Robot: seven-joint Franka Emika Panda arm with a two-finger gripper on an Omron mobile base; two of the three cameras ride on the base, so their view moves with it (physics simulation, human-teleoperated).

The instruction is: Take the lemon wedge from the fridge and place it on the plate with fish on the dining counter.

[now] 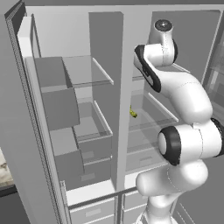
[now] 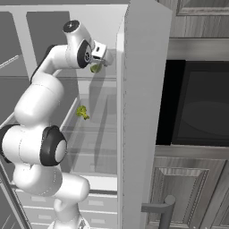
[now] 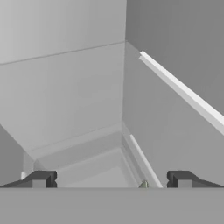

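Observation:
The fridge (image 1: 124, 65) stands open, and my arm reaches into its right compartment. A small yellow-green piece, like broccoli, lies on a middle glass shelf, well below my hand. My gripper (image 2: 106, 57) is up at the level of the upper shelf, pointing into the fridge (image 2: 143, 67). In the hand view the gripper (image 3: 111, 179) is open, its two dark fingertips (image 3: 39, 179) wide apart with nothing between them. A small olive-green item (image 2: 95, 68) sits just under the hand; its tip (image 3: 144, 184) peeks up near the right finger. Plate, fish and dining counter are out of view.
Glass shelves (image 1: 89, 72) and grey door bins (image 1: 57, 105) line the left compartment, with drawers (image 1: 92, 212) below. A dark oven (image 2: 197, 103) and panelled cabinets with a grey bar handle (image 2: 161, 208) stand to the fridge's right. A marble patch (image 1: 4, 170) shows at far left.

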